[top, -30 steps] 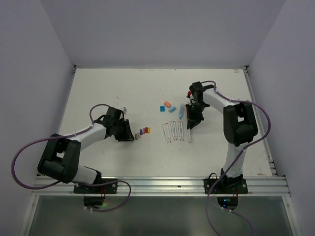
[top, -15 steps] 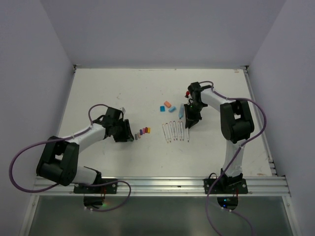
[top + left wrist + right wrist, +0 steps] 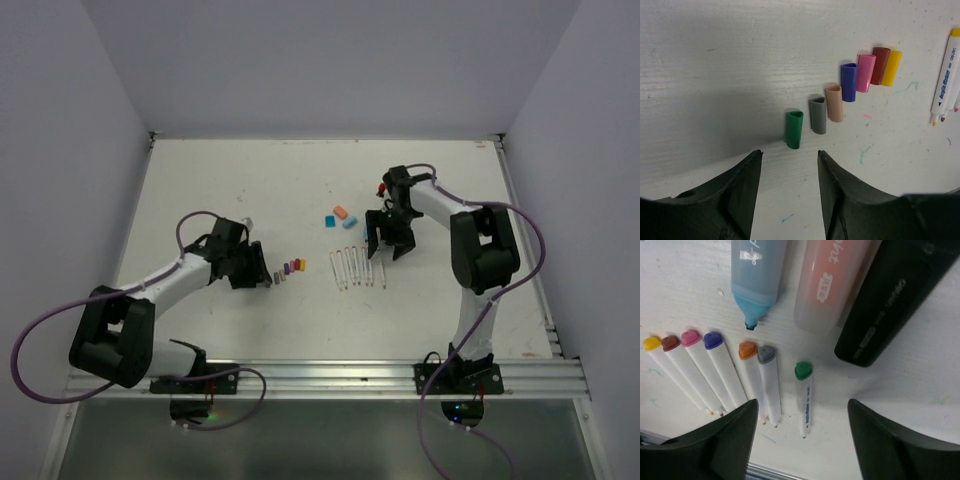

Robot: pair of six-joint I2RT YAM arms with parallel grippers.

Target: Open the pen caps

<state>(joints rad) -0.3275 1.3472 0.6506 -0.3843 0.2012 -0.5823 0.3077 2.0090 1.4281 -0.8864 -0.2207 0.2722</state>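
Since half a second ago the left gripper (image 3: 262, 279), low and left of centre in the top view, has barely shifted. Its fingers (image 3: 745, 200) are spread apart with nothing between them, just below the green cap (image 3: 794, 129). The right gripper (image 3: 385, 246), higher and right of centre, has changed more. Its jaws looked nearly together before and now stand wide apart and empty. The blue highlighter (image 3: 757, 275) that showed at its left side is now mostly hidden beneath it from above.

The small caps (image 3: 290, 267) lie loose in a slanting row just right of the left gripper. In the left wrist view the row climbs from lower centre to upper right: green cap, grey cap (image 3: 817, 115), tan cap (image 3: 834, 103), purple cap (image 3: 848, 82), pink cap (image 3: 866, 73), dark red cap (image 3: 880, 66), yellow cap (image 3: 892, 68).

Right of the row the thin white pens (image 3: 355, 267) lie side by side, uncapped, directly below the right gripper. The right wrist view shows seven, with the green-ended pen (image 3: 804, 395) a little apart from the rest, in the gap between that gripper's fingers (image 3: 705, 450).

Above the pens lies the blue highlighter with its tip bare, then an orange highlighter (image 3: 832, 285) and, at upper right, a black highlighter (image 3: 890, 305) right beside it.

Farther up the table (image 3: 250, 180), left of the right gripper, a blue cap (image 3: 329, 221), an orange cap (image 3: 340, 212) and a pale blue cap (image 3: 350, 222) sit close together.
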